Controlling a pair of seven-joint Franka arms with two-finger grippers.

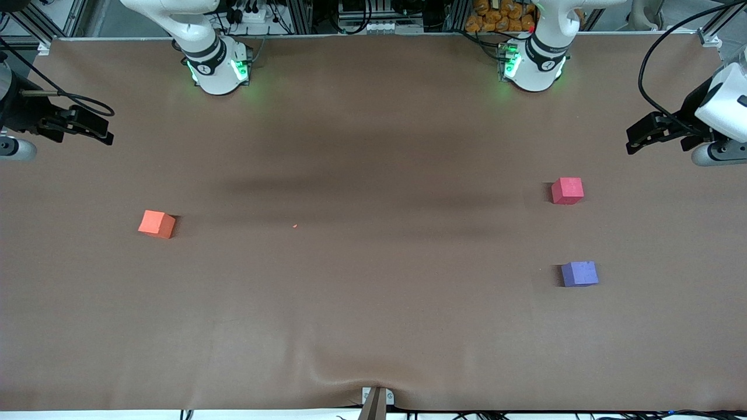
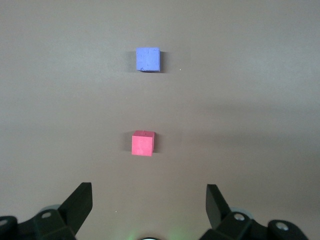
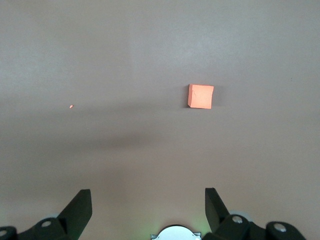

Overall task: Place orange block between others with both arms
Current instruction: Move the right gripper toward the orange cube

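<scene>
Brown matte cloth covers the whole table (image 1: 373, 315), lightly creased along the edge nearest the front camera. From that front view, the small matte orange foam-like cube (image 1: 156, 223) sits toward the right arm's end of the table, well apart from the other two. The pinkish-red matte cube (image 1: 567, 191) and the purple-blue matte cube (image 1: 579, 273) lie toward the left arm's end, the purple-blue one nearer the camera, with bare cloth between them. A tiny orange speck (image 1: 295, 226) lies on the cloth nearer the middle. Both white arms wait at the table's ends: the right gripper (image 1: 96, 131) and the left gripper (image 1: 639, 137) hang above the cloth, holding nothing.

Seen from the left wrist, the left gripper (image 2: 149, 200) shows black fingers (image 2: 79, 200) spread wide and empty; only the pinkish-red cube (image 2: 143, 143) and purple-blue cube (image 2: 148, 59) appear, each with soft edges.

Seen from the right wrist, the right gripper (image 3: 148, 200) likewise stands wide open and empty, over cloth near the orange cube (image 3: 200, 96), whose top face shows a faint crease; the speck (image 3: 71, 106) is visible too.
</scene>
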